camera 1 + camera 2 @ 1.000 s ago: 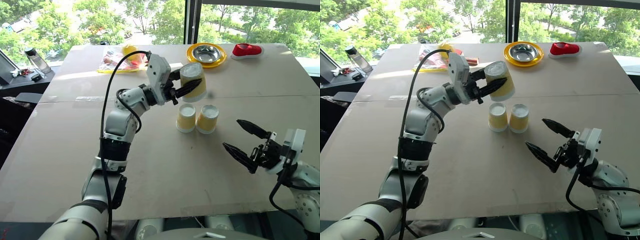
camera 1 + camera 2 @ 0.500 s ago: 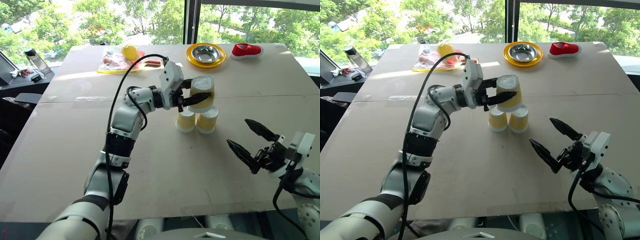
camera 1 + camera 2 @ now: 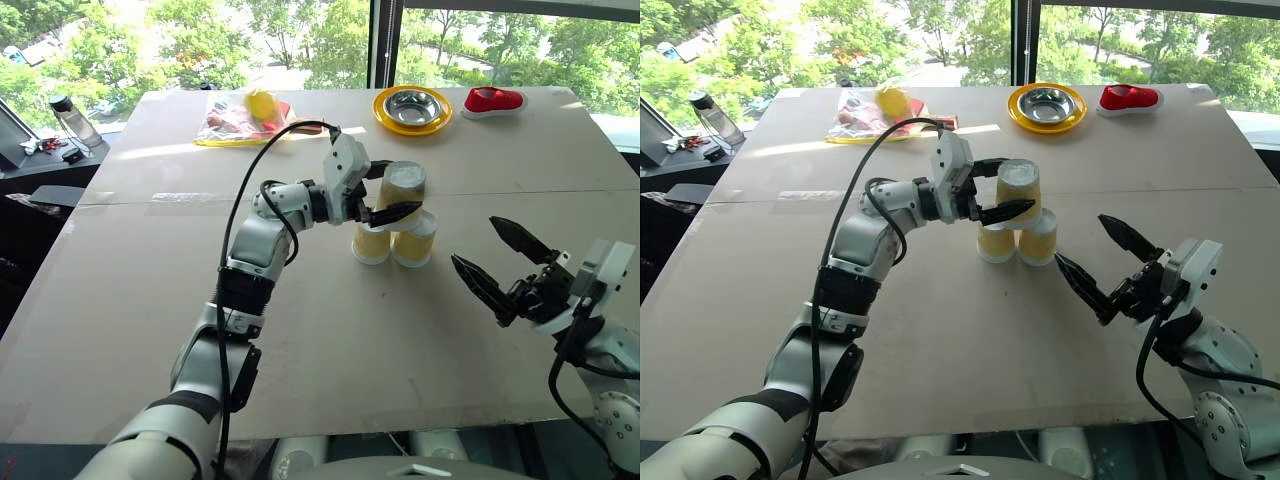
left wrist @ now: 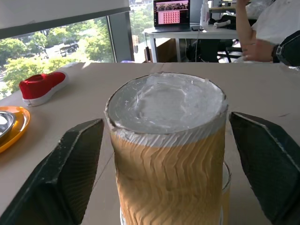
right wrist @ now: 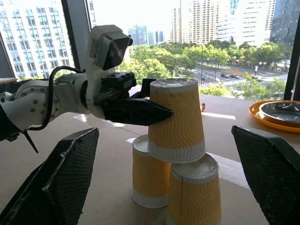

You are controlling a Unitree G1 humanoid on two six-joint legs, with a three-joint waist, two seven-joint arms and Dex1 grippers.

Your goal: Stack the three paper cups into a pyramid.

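Three yellow-tan ribbed paper cups stand upside down mid-table. Two lower cups (image 3: pixel 371 243) (image 3: pixel 413 243) sit side by side, and the top cup (image 3: pixel 402 186) rests across their bases, forming the pyramid. My left gripper (image 3: pixel 400 190) reaches in from the left and is open, one finger on each side of the top cup. In the left wrist view both fingers (image 4: pixel 75 173) stand clear of the cup (image 4: pixel 168 140). My right gripper (image 3: pixel 473 240) hovers open and empty, to the right of the cups and nearer to me.
At the table's far edge are a yellow plate with a steel bowl (image 3: pixel 412 108), a red shoe (image 3: pixel 493 99) and a plastic bag of items (image 3: pixel 245 115). A bottle (image 3: pixel 72 118) stands off the table's left. A seated person (image 4: pixel 262 33) shows beyond the table.
My left gripper brought the top cup down and to the right onto the two lower cups, then opened off it. My right gripper rose slightly, still open.
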